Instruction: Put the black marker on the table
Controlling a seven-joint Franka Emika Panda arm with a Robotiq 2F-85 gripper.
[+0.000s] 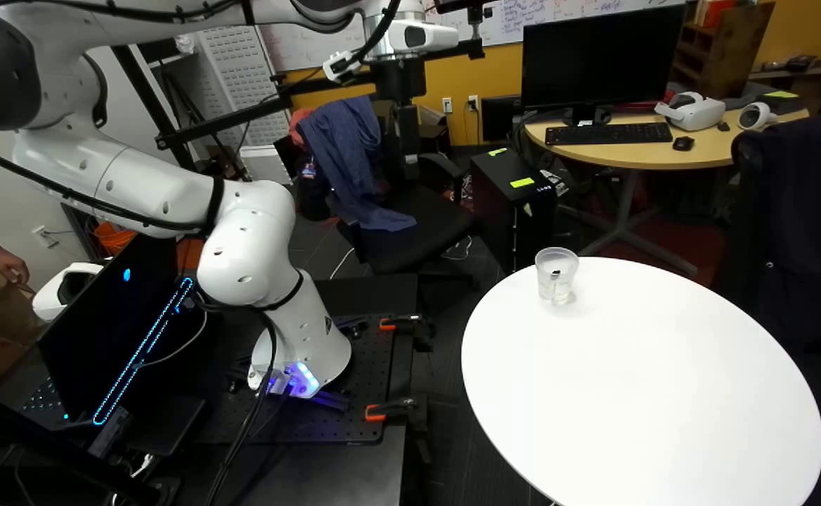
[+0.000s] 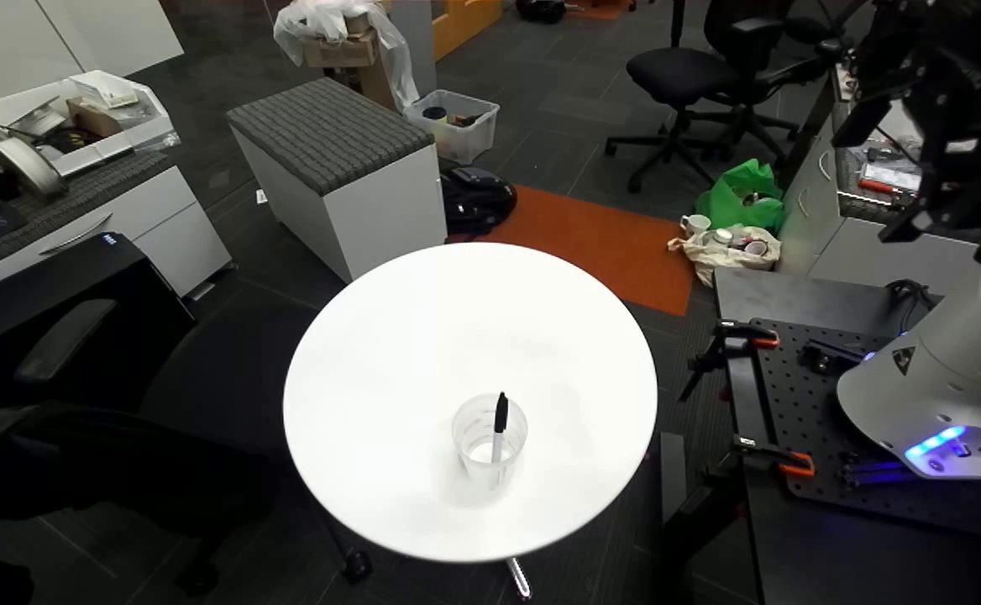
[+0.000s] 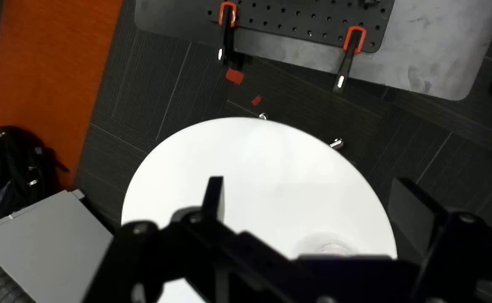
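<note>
The black marker (image 2: 500, 413) stands tilted inside a small clear cup (image 2: 472, 441), its black cap up near the rim. In an exterior view only a small dark bit of the marker (image 1: 557, 273) shows in the cup (image 1: 547, 284). The cup stands on the round white table (image 1: 635, 393), near its edge. In the wrist view the cup (image 3: 334, 248) is mostly hidden behind the gripper body, and the marker is hidden. My gripper (image 3: 309, 193) is open with nothing between its fingers. It hangs high, apart from the cup, and shows in both exterior views (image 1: 409, 158) (image 2: 881, 175).
The black robot bench (image 2: 826, 538) with orange-tipped clamps (image 2: 780, 460) stands beside the table across a floor gap. A dark chair (image 1: 410, 225), a black computer tower (image 1: 516, 204) and a tan desk (image 1: 720, 151) stand nearby. A grey-topped cabinet (image 2: 331, 126) stands past the table.
</note>
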